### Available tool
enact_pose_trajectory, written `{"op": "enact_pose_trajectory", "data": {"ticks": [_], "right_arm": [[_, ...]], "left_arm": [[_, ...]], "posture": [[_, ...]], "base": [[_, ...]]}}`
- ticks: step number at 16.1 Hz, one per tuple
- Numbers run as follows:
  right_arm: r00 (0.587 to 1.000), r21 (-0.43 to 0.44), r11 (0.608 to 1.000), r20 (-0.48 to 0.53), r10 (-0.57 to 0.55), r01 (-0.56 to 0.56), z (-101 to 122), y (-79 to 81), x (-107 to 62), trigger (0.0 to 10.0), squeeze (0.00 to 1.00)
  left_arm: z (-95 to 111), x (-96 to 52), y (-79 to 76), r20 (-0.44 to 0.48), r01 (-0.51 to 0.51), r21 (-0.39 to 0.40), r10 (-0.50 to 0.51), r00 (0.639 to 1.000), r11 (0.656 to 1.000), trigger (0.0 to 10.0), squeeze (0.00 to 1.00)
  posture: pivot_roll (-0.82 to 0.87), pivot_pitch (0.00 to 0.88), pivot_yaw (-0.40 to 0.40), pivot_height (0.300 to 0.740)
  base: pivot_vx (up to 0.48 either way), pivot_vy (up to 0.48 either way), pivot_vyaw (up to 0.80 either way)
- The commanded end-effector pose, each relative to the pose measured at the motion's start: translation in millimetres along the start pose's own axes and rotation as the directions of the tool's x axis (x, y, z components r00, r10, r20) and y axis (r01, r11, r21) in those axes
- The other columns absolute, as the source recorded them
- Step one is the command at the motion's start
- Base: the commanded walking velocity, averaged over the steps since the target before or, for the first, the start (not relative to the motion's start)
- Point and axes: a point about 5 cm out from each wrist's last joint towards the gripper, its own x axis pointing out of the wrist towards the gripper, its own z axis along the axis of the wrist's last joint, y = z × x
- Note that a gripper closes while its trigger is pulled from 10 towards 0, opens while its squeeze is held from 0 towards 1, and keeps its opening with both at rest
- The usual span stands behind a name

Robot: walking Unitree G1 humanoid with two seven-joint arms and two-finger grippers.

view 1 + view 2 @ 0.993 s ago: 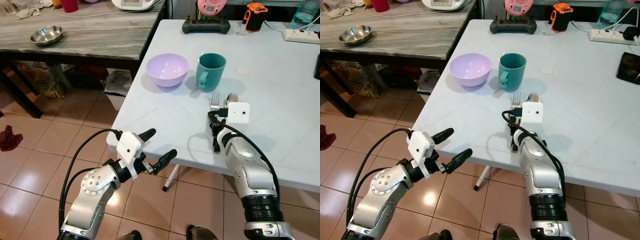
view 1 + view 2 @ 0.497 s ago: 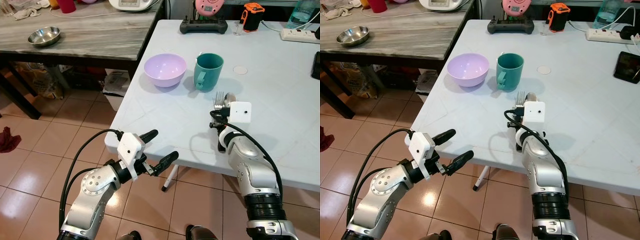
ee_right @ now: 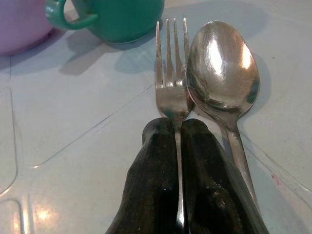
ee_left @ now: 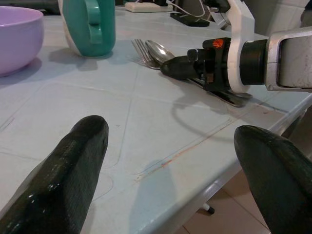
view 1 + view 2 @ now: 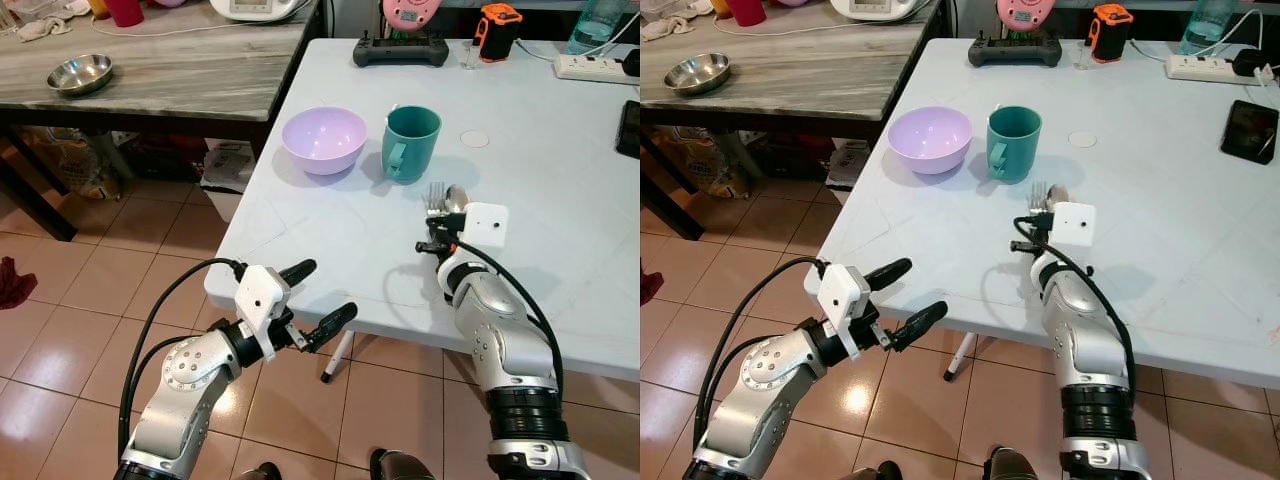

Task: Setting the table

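hovering off the white table's [image 5: 300, 215] near edge, left gripper [image 5: 312, 297] with fingers spread, holding nothing. sitting at the table's 11 o'clock, lilac bowl [image 5: 323, 139], teal mug [image 5: 410, 143] just beside it at 3 o'clock. pinching the fork [image 3: 171, 83] handle, right gripper [image 3: 179, 127], spoon [image 3: 223, 68] touching alongside.

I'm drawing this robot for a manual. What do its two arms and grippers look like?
Both arms are silver metal with rounded joint housings and black collars near the base. Each wrist carries a white boxy camera block. The left gripper and the right gripper each have two long, glossy black fingers with rounded tips. Black cables loop from each wrist back along the arm. A small orange marking sits on the right wrist.
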Motion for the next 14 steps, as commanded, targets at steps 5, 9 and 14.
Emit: {"op": "enact_pose_trajectory", "data": {"ticks": [5,9,14], "right_arm": [[0.997,0.099,0.995,0.068,-0.039,0.032,5,3.9,-7.9,0.0,0.00],[0.969,0.032,0.999,0.244,-0.034,0.026,29,8.1,-22.5,10.0,0.00],[0.962,0.017,0.998,0.268,-0.061,0.058,28,3.2,-31.4,10.0,0.00]], "left_arm": [[2,-7.0,21.2,0.008,-0.164,-0.043,0.165,0.986,0.985,10.0,0.00],[5,-8.5,48.8,-0.003,-0.367,-0.051,0.368,0.930,0.929,10.0,0.00],[11,-6.0,63.3,0.039,-0.454,-0.116,0.461,0.887,0.884,10.0,0.00]], "posture": [[-0.18,0.196,0.087,0.740],[-0.18,0.196,0.085,0.740],[-0.19,0.185,0.090,0.740]], "base": [[0.000,0.000,0.00],[0.000,0.000,0.00],[0.000,0.129,-0.59]]}}
